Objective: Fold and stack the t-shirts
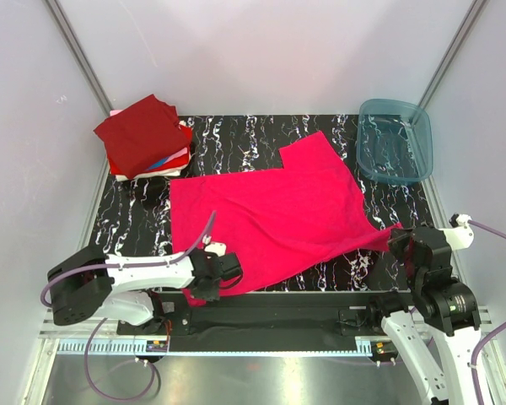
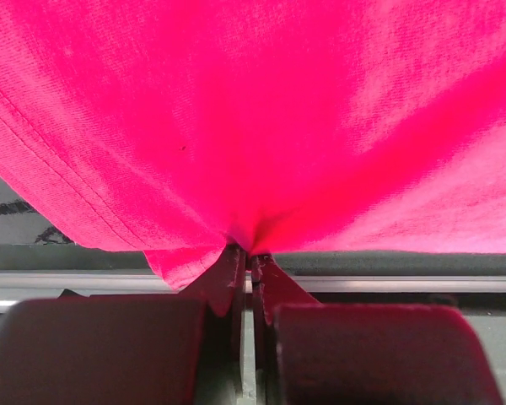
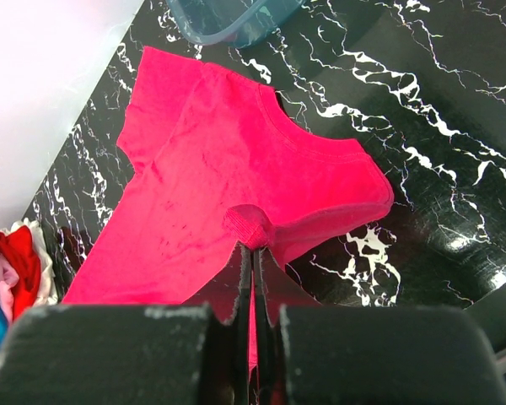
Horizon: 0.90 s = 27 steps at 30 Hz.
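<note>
Fingers of the left gripper (image 2: 251,260) were pressed together on the near-left edge of the pink t-shirt (image 1: 270,211), and the cloth puckered where they pinched it. Those of the right gripper (image 3: 253,246) were likewise clamped on a small bunch of the same shirt at its right side, close to a sleeve. The shirt lay spread mostly flat across the middle of the black marbled table (image 1: 236,135), with one sleeve poking toward the far edge. Holding two separated points on the near side likely served to lift the cloth or draw it taut, so that one edge could be carried over in a fold. A stack of folded shirts (image 1: 148,139) sat at the far left corner, well apart, presumably the destination. A teal bin (image 1: 394,143) sat at the far right.
</note>
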Each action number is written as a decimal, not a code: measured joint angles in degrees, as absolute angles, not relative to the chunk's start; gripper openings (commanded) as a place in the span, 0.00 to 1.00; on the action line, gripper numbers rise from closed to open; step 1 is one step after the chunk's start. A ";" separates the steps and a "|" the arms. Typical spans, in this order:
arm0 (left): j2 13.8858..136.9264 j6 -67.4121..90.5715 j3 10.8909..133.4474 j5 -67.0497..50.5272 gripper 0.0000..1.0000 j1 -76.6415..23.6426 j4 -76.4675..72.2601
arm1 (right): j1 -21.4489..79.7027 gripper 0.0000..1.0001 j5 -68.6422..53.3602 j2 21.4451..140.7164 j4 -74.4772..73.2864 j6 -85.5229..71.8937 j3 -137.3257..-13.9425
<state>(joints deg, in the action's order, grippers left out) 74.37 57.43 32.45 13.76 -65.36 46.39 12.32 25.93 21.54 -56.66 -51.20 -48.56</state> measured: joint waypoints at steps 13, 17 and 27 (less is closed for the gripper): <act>62.74 56.40 39.77 12.78 0.00 -65.21 56.12 | 12.32 0.00 24.40 19.81 -56.75 -50.39 -50.04; 61.45 52.77 46.83 12.25 0.00 -62.67 60.27 | 12.32 0.00 22.17 24.77 -53.82 -48.10 -51.03; 59.83 39.83 56.47 11.77 0.00 -45.95 68.18 | 12.32 0.00 14.79 42.37 -44.53 -38.83 -55.48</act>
